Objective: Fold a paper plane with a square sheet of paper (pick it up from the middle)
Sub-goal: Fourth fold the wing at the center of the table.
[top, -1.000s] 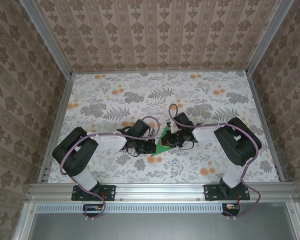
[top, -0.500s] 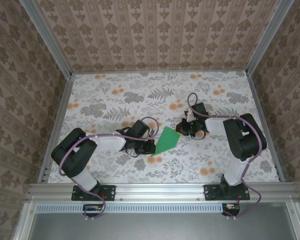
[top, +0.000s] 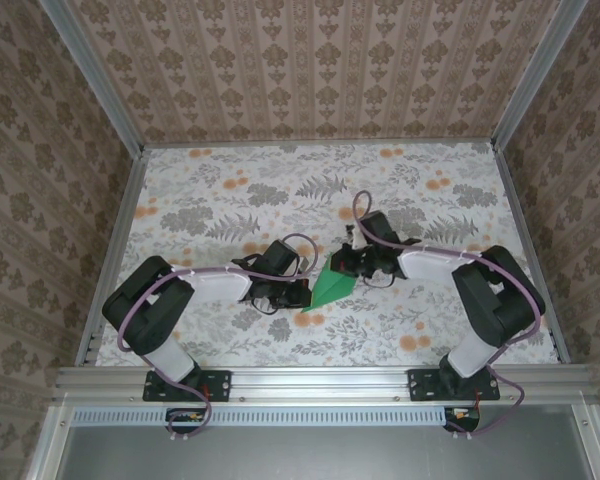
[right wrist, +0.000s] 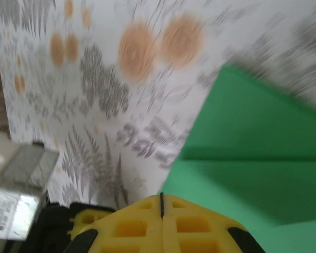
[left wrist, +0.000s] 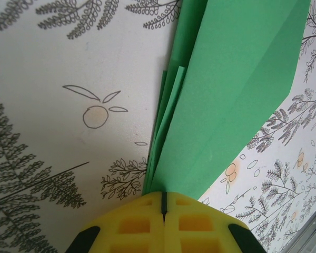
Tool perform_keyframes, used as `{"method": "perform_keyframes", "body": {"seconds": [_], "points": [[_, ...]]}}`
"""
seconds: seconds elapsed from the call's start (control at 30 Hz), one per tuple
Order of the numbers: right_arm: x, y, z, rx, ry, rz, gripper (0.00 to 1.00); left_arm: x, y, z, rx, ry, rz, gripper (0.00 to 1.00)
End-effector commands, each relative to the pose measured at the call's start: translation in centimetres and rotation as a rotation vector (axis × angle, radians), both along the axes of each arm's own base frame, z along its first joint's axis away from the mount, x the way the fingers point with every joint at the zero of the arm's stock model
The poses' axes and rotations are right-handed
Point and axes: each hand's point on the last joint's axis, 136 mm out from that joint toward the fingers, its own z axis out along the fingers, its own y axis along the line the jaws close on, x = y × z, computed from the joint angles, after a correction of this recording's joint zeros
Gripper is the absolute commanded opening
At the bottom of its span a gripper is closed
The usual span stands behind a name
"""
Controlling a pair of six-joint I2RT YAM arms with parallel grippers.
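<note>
The green square sheet of paper (top: pixel 332 287) lies mid-table, folded into a slim, pointed, layered paper plane shape. My left gripper (top: pixel 300 293) is shut on its near-left end. In the left wrist view the stacked green layers (left wrist: pixel 237 89) run out from between the yellow fingertips (left wrist: pixel 142 211). My right gripper (top: pixel 346 263) is shut at the paper's upper right edge. In the right wrist view its closed tips (right wrist: pixel 161 199) sit right at the edge of the green paper (right wrist: pixel 253 158), with nothing visible between them. Whether they touch the paper I cannot tell.
A floral grey-and-orange cloth (top: pixel 230 190) covers the whole table. Patterned walls enclose it on three sides, with metal rails (top: pixel 320 380) along the near edge above the arm bases. Part of the left gripper (right wrist: pixel 87 221) shows low in the right wrist view.
The right gripper swung out to the right half a second ago and has come back to the paper's upper edge. The paper is partly covered now. The left arm has not moved.
</note>
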Motion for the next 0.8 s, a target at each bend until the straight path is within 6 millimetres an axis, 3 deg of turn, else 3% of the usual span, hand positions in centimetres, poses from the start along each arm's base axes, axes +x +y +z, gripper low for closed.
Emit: {"method": "perform_keyframes", "body": {"seconds": [0.0,0.17,0.47,0.77], "points": [[-1.3,1.3,-1.7,0.019,0.070,0.000,0.06,-0.8,1.8,-1.8,0.082,0.030,-0.003,0.00],[-2.1,1.5,-3.6,0.003,0.129,0.006,0.06,-0.9,1.8,-1.7,0.077,0.032,-0.009,0.00],[-3.0,-1.1,-7.3,-0.139,0.224,-0.045,0.05,-2.8,2.0,-1.1,0.032,0.063,-0.078,0.00],[-3.2,-1.9,-8.4,-0.172,0.261,-0.071,0.05,-4.8,3.9,-1.7,0.075,0.103,-0.104,0.00]]}}
